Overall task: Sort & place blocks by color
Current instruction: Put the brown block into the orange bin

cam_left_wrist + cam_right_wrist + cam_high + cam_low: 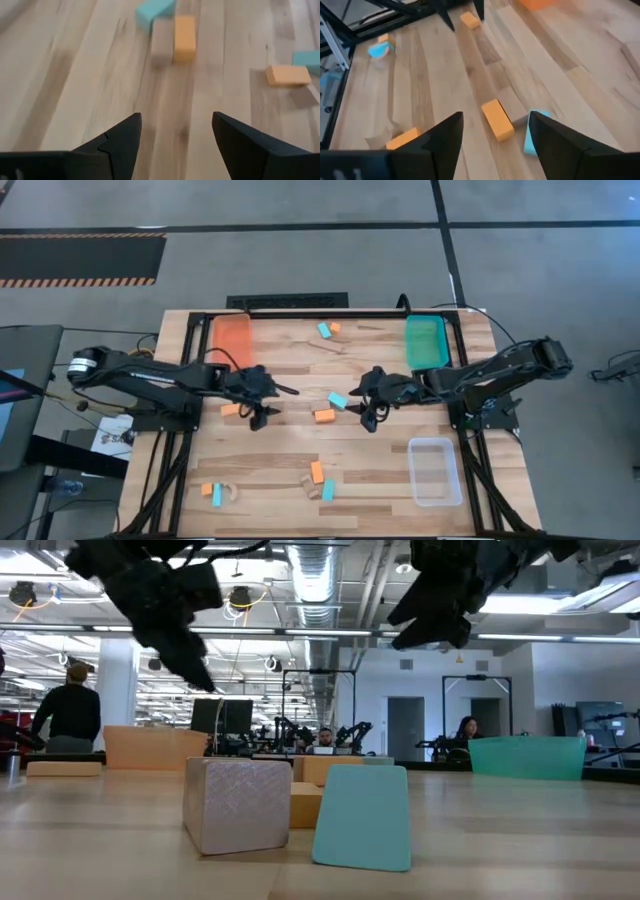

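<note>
Small orange, light blue and pale wood blocks lie scattered flat on the wooden table (380, 480). My left gripper (270, 402) (176, 125) hovers open above the table's left middle, beside an orange block (230, 409). My right gripper (368, 410) (495, 127) hovers open right of centre. It slants down toward an orange block (323, 416) (497, 119) and a light blue block (338, 400) (532, 137). Nothing is between either pair of fingers. Near the front edge sit an orange block (316, 471), a wood block (238, 805) and a light blue block (365, 815).
An orange tray (234, 338) stands at the far left, a teal tray (426, 342) at the far right, and a clear tray (435, 470) at the near right. More blocks lie between the far trays (327, 329) and near the front left (212, 492). People sit in the room behind.
</note>
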{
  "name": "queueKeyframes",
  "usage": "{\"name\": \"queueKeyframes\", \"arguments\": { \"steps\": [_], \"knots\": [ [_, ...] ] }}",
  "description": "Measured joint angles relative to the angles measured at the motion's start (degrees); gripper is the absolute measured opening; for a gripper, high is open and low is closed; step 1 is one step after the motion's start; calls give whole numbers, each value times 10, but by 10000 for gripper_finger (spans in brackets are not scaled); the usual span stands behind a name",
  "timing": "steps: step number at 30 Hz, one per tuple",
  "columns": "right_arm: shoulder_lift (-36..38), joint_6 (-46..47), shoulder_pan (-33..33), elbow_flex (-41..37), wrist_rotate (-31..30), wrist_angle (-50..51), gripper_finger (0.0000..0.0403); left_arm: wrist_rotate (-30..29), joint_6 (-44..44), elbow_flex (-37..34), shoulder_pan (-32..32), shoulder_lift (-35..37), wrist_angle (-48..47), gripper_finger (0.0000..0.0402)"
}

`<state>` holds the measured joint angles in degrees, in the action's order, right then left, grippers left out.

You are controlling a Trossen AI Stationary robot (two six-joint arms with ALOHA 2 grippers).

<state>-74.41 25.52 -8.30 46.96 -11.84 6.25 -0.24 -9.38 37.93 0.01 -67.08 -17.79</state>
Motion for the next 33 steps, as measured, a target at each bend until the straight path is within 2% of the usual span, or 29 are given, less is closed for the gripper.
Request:
{"name": "queueKeyframes", "arguments": {
  "steps": [4, 9, 14, 19, 33],
  "knots": [
    [5, 1, -7, 0, 4, 15, 255, -1, 36, 25, 6, -72, 71, 242],
    [9, 1, -20, 0, 5, 24, 256, -53, 104, 101, 8, -180, 65, 243],
    [9, 2, -34, 0, 5, 38, 256, -41, 137, 167, 8, -261, 53, 243],
    [9, 1, -43, 0, 5, 51, 256, -28, 135, 193, 8, -306, 14, 243],
    [9, 0, -43, -1, 5, 64, 256, -20, 121, 196, 8, -352, 59, 243]
  ]
}}
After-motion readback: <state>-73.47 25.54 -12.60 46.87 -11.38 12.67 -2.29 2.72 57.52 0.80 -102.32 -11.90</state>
